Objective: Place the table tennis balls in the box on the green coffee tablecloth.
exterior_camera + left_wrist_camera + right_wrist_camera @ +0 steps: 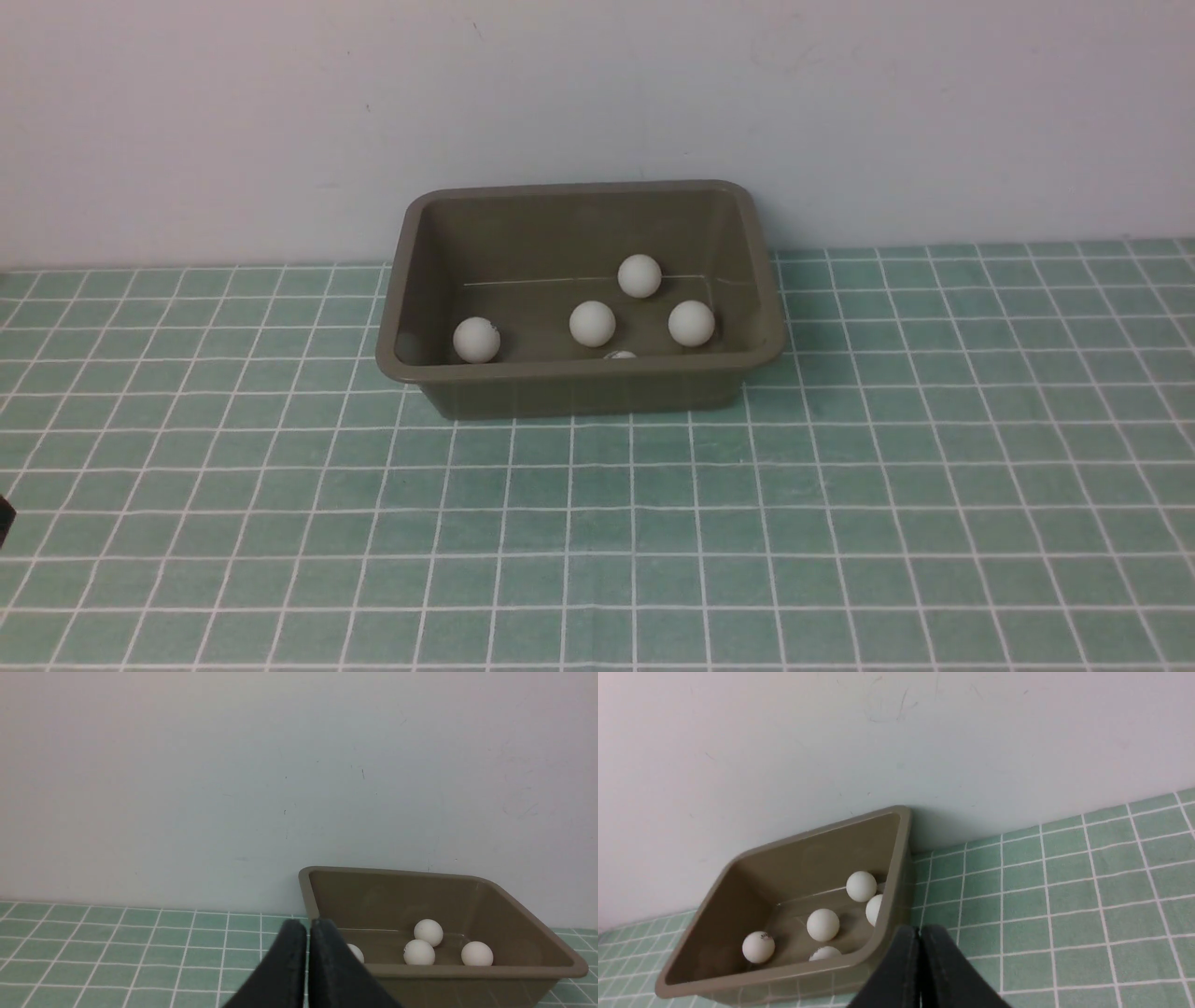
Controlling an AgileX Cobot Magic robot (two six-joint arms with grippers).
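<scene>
Sitting pinched shut and empty, the left gripper (307, 933) is hanging left of the olive-brown rectangular plastic box (579, 383) on the teal-green grid-lined tablecloth (597, 523). Five small white plastic balls (592, 323) are lying inside. The right gripper (920, 940) is likewise closed, holding nothing.

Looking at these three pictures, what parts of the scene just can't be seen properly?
- Fifth ball: front view, mostly hidden behind the box's near wall.
- Leftmost ball: left wrist view, partly covered by the left gripper.
- Mark on one ball: too small to read.
- Both arms: outside the front view.
</scene>
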